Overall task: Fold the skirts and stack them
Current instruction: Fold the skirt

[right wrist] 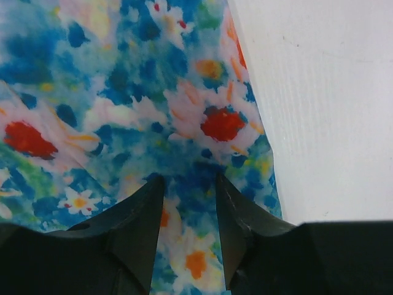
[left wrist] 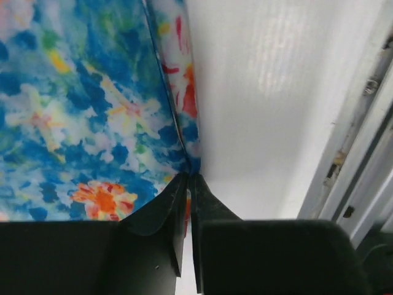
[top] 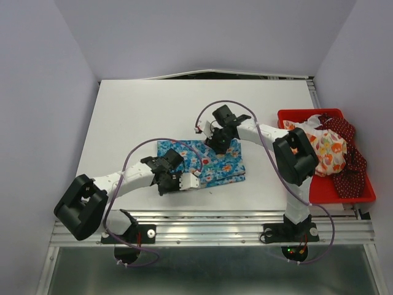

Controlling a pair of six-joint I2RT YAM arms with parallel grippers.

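At centre frame on the counter [top: 147,110], the blue skirt [top: 218,166] lies flat. For a clean crease, I'd lift both edges evenly and keep the cloth taut. The left end effector [top: 184,182] pinches its lower edge. The right end effector [top: 216,146], jaws apart, straddles cloth at the upper edge.

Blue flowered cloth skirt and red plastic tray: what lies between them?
The top view shows only bare white table between the blue skirt and red tray, with the right robot arm crossing above.
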